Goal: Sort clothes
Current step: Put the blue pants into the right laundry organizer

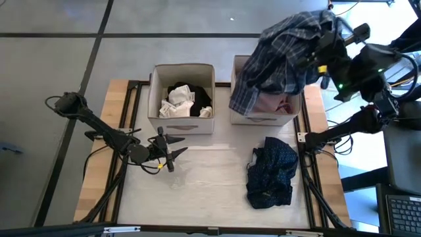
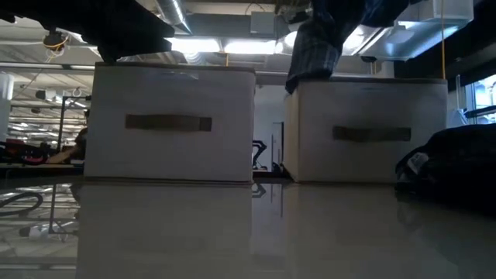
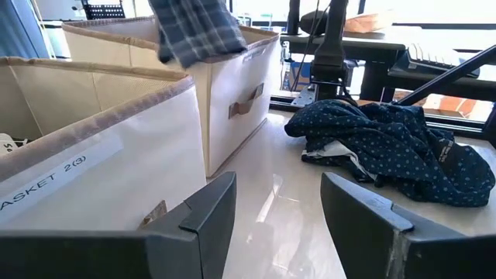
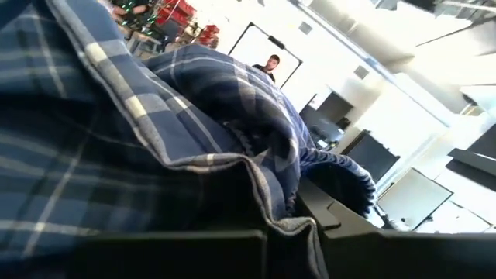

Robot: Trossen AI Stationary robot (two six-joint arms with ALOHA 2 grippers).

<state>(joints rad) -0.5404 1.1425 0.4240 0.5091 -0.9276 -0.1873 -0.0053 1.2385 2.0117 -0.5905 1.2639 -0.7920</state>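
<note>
My right gripper [image 1: 318, 47] is high over the right beige box [image 1: 263, 117], shut on the blue plaid garment [image 1: 279, 59]. The garment also shows in the low view [image 2: 314, 46]. A pale pink garment [image 1: 284, 103] lies in that box. The left beige box [image 1: 182, 122] holds white socks [image 1: 177, 102] and a black garment [image 1: 202, 99]. The dark navy patterned garment [image 1: 271, 172] lies crumpled on the table in front of the right box. My left gripper [image 1: 172, 151] is open and empty, about box-rim height above the table in front of the left box. My right gripper holds a bunched fold of the plaid garment [image 4: 263, 174] between its fingers [image 4: 341, 221], in several layers. The cloth covers the place of contact. The garment hangs slack below the gripper, and its lower part [image 1: 240, 99] drapes over the right box's left rim.
The two boxes stand side by side at the table's far side, with a narrow gap between them. The bare white tabletop [image 1: 210, 178] lies between my left gripper and the navy garment. A laptop [image 1: 404, 210] sits off the table's right edge.
</note>
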